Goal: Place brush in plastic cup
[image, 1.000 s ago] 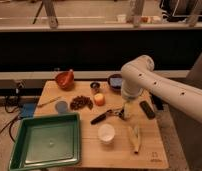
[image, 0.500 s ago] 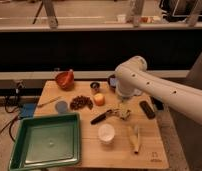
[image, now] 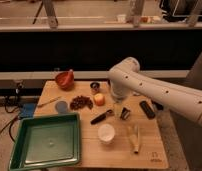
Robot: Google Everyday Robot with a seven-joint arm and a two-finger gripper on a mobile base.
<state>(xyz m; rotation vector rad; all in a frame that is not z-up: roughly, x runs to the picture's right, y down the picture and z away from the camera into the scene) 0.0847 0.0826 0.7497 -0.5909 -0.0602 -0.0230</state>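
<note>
One white arm reaches in from the right, bends over the back of the wooden table and drops to the gripper, which hangs low near the middle of the tabletop. Whether the gripper is open or closed cannot be told, and nothing is seen held in it.

The brush lies flat on the wood just left of the gripper, angled so that its black handle points toward the front left and its shiny part sits nearest the gripper. The plastic cup stands well apart from the brush on the left side of the table, just behind the back rim of the green tray.

Between the cup and the brush lie a dark, reddish heap of small pieces and a round orange fruit. A small dark metal cup and a red bowl stand farther back. A white cup stands in front of the brush. A flat black bar lies to the right of the gripper, and a pale yellow thing, perhaps a banana, lies nearer the front edge.
</note>
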